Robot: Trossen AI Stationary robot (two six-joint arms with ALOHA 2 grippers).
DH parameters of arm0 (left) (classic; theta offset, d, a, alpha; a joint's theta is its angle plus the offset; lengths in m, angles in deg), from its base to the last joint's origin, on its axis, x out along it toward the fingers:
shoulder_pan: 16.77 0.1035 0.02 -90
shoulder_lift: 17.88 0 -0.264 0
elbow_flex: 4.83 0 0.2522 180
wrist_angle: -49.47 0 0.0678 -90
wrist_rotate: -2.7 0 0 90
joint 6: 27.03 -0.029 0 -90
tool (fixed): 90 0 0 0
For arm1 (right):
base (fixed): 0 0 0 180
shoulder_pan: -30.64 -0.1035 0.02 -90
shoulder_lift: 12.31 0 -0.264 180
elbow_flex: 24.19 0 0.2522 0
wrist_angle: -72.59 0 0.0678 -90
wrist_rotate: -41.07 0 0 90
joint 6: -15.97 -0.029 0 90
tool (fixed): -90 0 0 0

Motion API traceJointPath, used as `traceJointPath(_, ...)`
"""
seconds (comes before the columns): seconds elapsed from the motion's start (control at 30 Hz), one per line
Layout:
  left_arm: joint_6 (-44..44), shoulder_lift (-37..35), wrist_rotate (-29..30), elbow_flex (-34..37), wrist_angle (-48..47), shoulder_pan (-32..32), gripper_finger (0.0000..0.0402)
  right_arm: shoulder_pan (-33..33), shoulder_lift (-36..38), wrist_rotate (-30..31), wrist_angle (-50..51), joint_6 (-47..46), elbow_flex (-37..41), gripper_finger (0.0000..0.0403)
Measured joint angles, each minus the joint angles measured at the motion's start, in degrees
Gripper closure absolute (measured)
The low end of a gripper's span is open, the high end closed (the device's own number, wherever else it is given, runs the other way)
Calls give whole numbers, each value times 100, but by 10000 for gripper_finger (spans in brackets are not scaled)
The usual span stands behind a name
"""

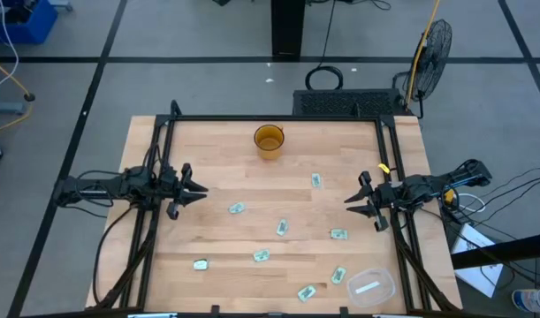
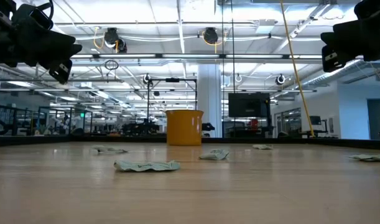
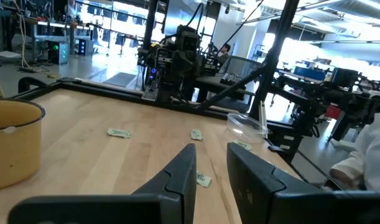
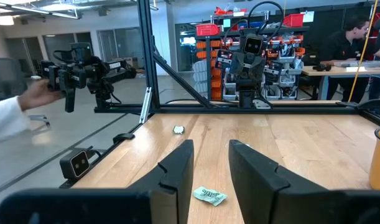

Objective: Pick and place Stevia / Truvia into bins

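Several small pale green and white sachets lie flat and scattered on the wooden table, among them one near the middle (image 1: 282, 227), one at the near left (image 1: 200, 263) and one at the near right (image 1: 307, 291). The amber cup (image 1: 269, 140) stands at the far middle. The clear tub (image 1: 370, 287) stands at the near right with a white label strip on it. My left gripper (image 1: 199, 190) is open and empty above the table's left side. My right gripper (image 1: 351, 200) is open and empty above the right side. A sachet (image 4: 209, 195) lies below its fingers.
A black frame (image 1: 278, 117) runs along the table's far edge and both sides. A person's white sleeve (image 4: 9, 118) shows off the table's near side. In the low view both grippers, left (image 2: 53, 50) and right (image 2: 339, 46), hang well above the tabletop.
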Motion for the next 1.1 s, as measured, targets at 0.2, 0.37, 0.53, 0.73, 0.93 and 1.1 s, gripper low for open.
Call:
traceJointPath(0.2,-104,0,138,2,0,0,309,2,0,0,2,0,0,308)
traceJointPath(0.37,-300,-2,525,1,20,2,309,0,2,1,-5,1,0,308)
traceJointPath(0.53,-215,-2,1092,2,313,2,309,2,2,2,-608,343,0,308)
traceJointPath(0.73,97,-2,1386,2,1411,2,309,2,2,2,-1075,157,2,309)
traceJointPath(0.93,-285,-1,1732,2,1677,17,309,2,1,123,-1371,417,2,308)
traceJointPath(1.1,-698,26,2183,2,1157,55,309,4,-48,1207,-1179,632,0,309)
